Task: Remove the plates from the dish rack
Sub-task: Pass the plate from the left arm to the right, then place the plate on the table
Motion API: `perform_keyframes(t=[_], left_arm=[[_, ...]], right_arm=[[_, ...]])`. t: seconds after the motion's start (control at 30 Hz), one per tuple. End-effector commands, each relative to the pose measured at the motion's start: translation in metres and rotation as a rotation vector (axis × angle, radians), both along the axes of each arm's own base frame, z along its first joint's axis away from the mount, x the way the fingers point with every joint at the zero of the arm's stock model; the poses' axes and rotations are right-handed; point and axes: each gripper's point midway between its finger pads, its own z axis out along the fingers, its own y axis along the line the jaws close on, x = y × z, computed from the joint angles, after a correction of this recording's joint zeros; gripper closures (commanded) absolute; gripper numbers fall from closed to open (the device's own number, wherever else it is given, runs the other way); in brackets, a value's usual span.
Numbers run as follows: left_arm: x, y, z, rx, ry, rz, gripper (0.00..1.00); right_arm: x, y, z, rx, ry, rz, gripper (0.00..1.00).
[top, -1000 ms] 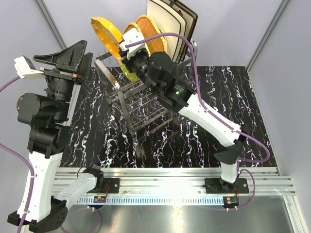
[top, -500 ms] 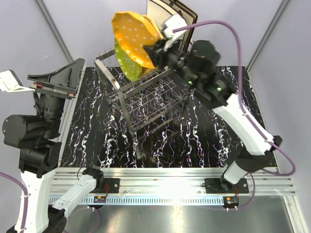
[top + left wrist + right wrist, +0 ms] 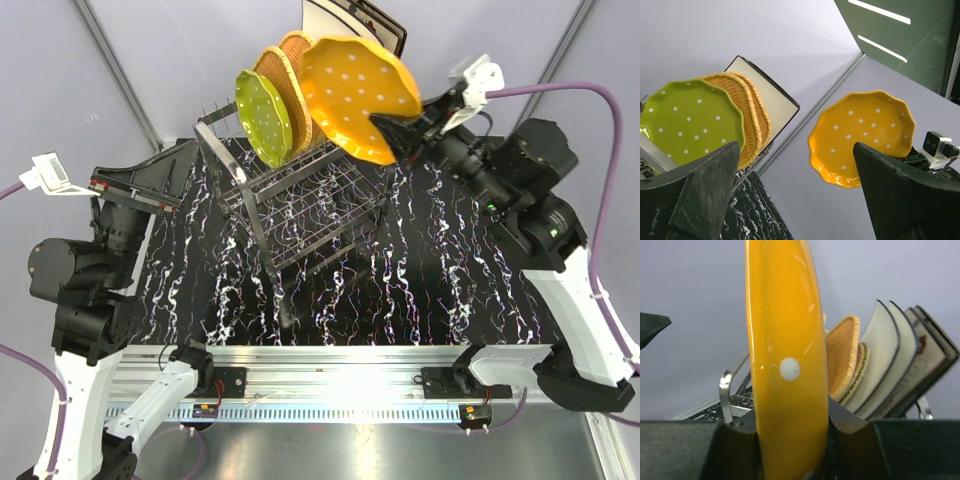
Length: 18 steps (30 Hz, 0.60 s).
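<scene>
Right gripper (image 3: 398, 138) clamps orange plate (image 3: 355, 90); left gripper (image 3: 795, 150) gaping | black marbled table (image 3: 450, 280); grey walls (image 3: 150, 50)

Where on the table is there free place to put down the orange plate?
Bare tabletop lies right of the dish rack, and a strip before the rail. Crowded: the rack's top, with green plate, wicker plates, cream plates.

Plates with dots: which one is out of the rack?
The orange plate, held up by the right tool. The green plate stands in the rack.
</scene>
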Motion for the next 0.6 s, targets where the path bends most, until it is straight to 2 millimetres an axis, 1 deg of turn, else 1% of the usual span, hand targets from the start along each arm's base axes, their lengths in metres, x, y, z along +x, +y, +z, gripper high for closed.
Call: perform_keyframes(t=[0.0, 0.03, 0.07, 0.1, 0.13, 0.17, 0.2, 0.23, 0.27, 0.3, 0.33, 0.37, 0.4, 0.5, 0.57], left_arm=[[-0.006, -0.003, 0.003, 0.027, -0.048, -0.014, 0.01], [-0.004, -0.004, -0.001, 0.028, -0.039, -0.014, 0.01], [-0.003, -0.004, -0.003, 0.029, -0.034, -0.015, 0.01], [-0.002, -0.005, -0.004, 0.029, -0.031, -0.017, 0.01], [-0.001, -0.006, -0.007, 0.031, -0.026, -0.022, 0.01], [-0.001, -0.006, -0.007, 0.032, -0.025, -0.024, 0.01], [0.0, -0.007, -0.009, 0.036, -0.018, -0.026, 0.01], [0.001, -0.007, -0.011, 0.036, -0.014, -0.025, 0.01], [0.0, -0.007, -0.012, 0.037, -0.012, -0.027, 0.01], [0.002, -0.008, -0.014, 0.041, -0.006, -0.026, 0.01], [0.001, -0.008, -0.014, 0.043, -0.006, -0.027, 0.01], [0.002, -0.008, -0.016, 0.044, -0.002, -0.027, 0.01], [0.003, -0.008, -0.019, 0.047, 0.008, -0.025, 0.01], [0.005, -0.008, -0.024, 0.053, 0.019, -0.02, 0.01], [0.006, -0.007, -0.028, 0.053, 0.025, -0.016, 0.01]], right_arm=[[-0.022, -0.053, 0.056, 0.193, -0.113, -0.07, 1.0], [-0.016, -0.063, 0.053, 0.196, -0.107, -0.106, 1.0], [-0.01, -0.067, 0.045, 0.194, -0.087, -0.131, 1.0], [-0.008, -0.074, 0.042, 0.208, -0.072, -0.151, 1.0], [-0.01, -0.083, 0.043, 0.217, -0.078, -0.173, 1.0], [-0.001, -0.091, 0.035, 0.206, -0.068, -0.219, 1.0], [-0.003, -0.1, 0.036, 0.239, -0.054, -0.236, 1.0], [0.0, -0.106, 0.033, 0.244, -0.05, -0.262, 1.0], [0.005, -0.11, 0.025, 0.241, -0.034, -0.287, 1.0], [0.007, -0.122, 0.025, 0.256, -0.033, -0.331, 1.0], [0.011, -0.13, 0.021, 0.264, -0.024, -0.368, 1.0], [0.016, -0.135, 0.014, 0.268, -0.007, -0.396, 1.0], [0.019, -0.15, 0.012, 0.295, 0.002, -0.459, 1.0], [0.026, -0.168, -0.001, 0.308, 0.036, -0.532, 1.0], [0.031, -0.173, -0.013, 0.307, 0.064, -0.561, 1.0]])
